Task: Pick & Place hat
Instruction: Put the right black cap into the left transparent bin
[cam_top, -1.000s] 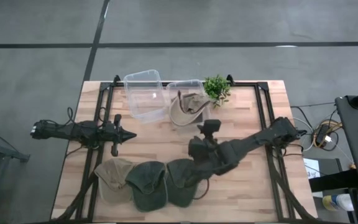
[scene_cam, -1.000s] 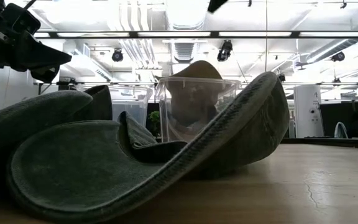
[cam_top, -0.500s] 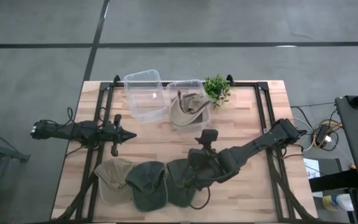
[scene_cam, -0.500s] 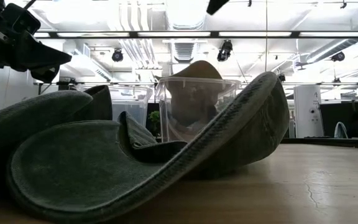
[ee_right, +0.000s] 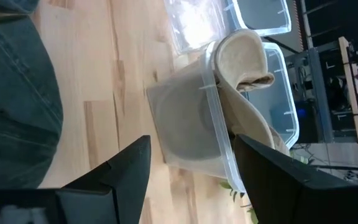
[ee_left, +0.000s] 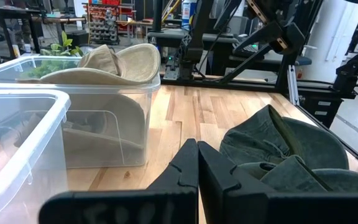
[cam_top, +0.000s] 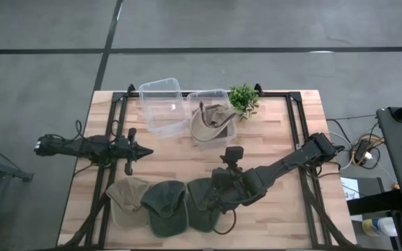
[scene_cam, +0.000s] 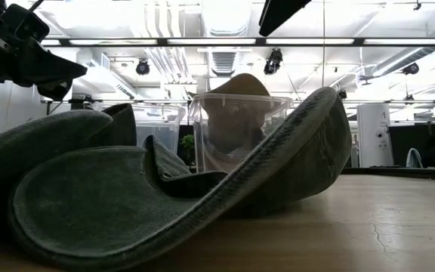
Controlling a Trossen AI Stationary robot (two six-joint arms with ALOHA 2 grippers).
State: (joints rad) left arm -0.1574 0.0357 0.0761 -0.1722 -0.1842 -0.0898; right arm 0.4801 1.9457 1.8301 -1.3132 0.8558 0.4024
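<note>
R gripper (cam_top: 213, 194) sits over the dark green fabric cap (cam_top: 202, 203) at the right end of the hat row, front-centre of the light wooden slat table (cam_top: 271, 143). Fingers (ee_right: 127, 171) spread apart, nothing between them; wrist view looks past them to bare wood and the bins. It's not touching the cap yet.

L gripper (cam_top: 145, 151) parked over the table's left side, fingers (ee_left: 185, 165) pressed together, empty.

Hat row along front edge, L to R: tan-olive cap (cam_top: 127, 197), dark green cap in the middle (cam_top: 164, 207), then the one under the R gripper. Neighbours overlap.

Back of table: empty clear plastic tub (cam_top: 163, 107), and just beside it a second clear plastic tub (cam_top: 209, 97) w/ a beige cap (cam_top: 211, 121) in it, brim sticking above the rim. Small green potted plant (cam_top: 243, 98) just right of that tub.

Low view mostly filled by green cap brim (scene_cam: 149, 200), beige-cap tub behind it.
</note>
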